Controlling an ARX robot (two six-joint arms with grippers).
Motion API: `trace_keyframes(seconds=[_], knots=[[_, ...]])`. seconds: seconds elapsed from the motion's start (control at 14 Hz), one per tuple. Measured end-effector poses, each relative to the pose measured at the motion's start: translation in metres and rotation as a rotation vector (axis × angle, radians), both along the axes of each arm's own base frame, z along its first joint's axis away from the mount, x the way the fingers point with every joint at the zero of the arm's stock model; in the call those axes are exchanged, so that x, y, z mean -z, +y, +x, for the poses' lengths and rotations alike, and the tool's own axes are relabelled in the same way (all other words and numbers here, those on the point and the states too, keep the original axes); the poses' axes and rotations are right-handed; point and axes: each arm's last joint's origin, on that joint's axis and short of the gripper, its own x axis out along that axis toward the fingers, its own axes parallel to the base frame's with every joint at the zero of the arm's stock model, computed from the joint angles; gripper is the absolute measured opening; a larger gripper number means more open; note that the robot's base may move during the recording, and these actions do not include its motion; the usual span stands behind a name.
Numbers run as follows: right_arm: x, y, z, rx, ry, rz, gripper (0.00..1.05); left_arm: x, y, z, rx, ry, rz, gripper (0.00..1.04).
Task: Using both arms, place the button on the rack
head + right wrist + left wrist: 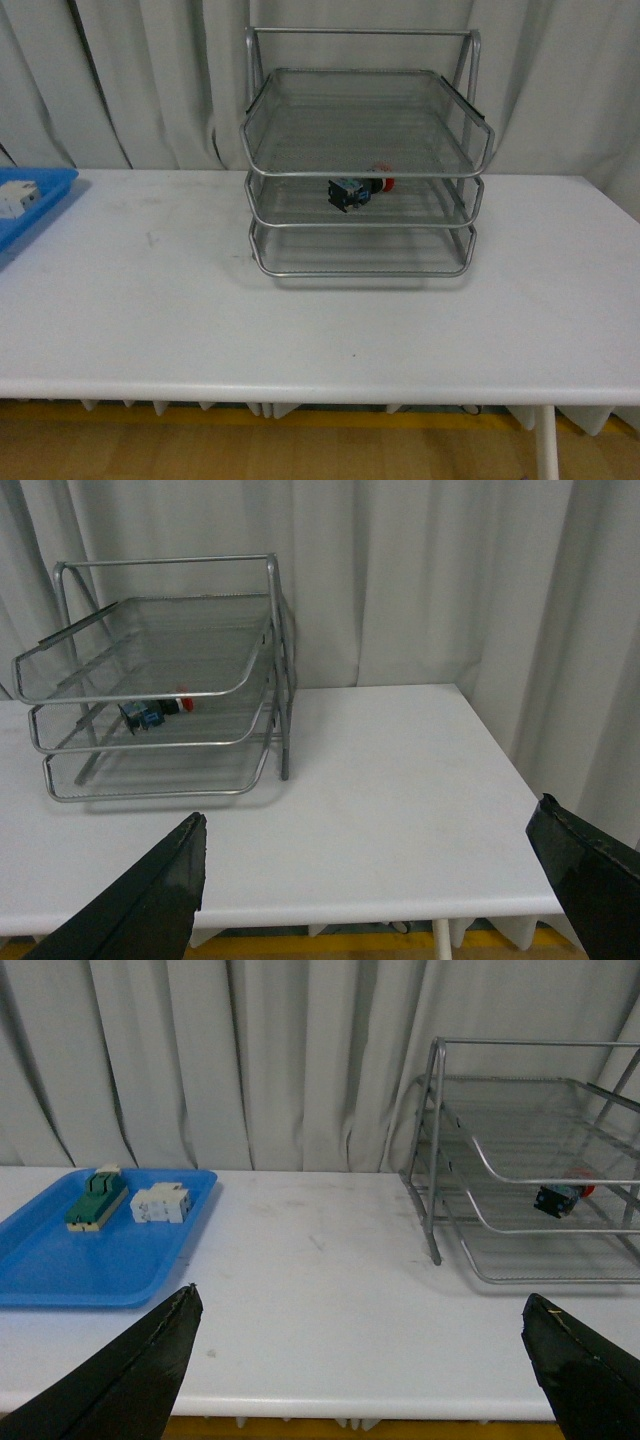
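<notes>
The button (pixel 356 190), red cap on a dark body with blue bits, lies on its side in the middle tier of the silver rack (pixel 262 150) at the back centre of the table. It also shows in the left wrist view (pixel 560 1198) and the right wrist view (pixel 150 712), inside the rack (pixel 432 1150) (pixel 280 690). Neither arm shows in the front view. My left gripper (pixel 360 1305) is open and empty, back near the table's front edge. My right gripper (pixel 368 820) is open and empty, also back near the front edge, well clear of the rack.
A flat blue tray (pixel 60 1265) at the table's left (pixel 50 185) holds a green-and-cream switch (pixel 96 1200) and a white block (pixel 160 1203). White curtains hang behind the white table (pixel 300 330). The table's right end shows in the right wrist view (pixel 500 770).
</notes>
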Motion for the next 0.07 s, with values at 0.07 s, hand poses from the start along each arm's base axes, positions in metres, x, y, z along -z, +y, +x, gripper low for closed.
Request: trace_keyframes(seconds=[0.07], knots=[[0.0, 0.0, 0.0, 0.0, 0.0, 0.0, 0.98, 0.0, 0.0, 0.0, 0.0, 0.0, 0.0, 0.98]])
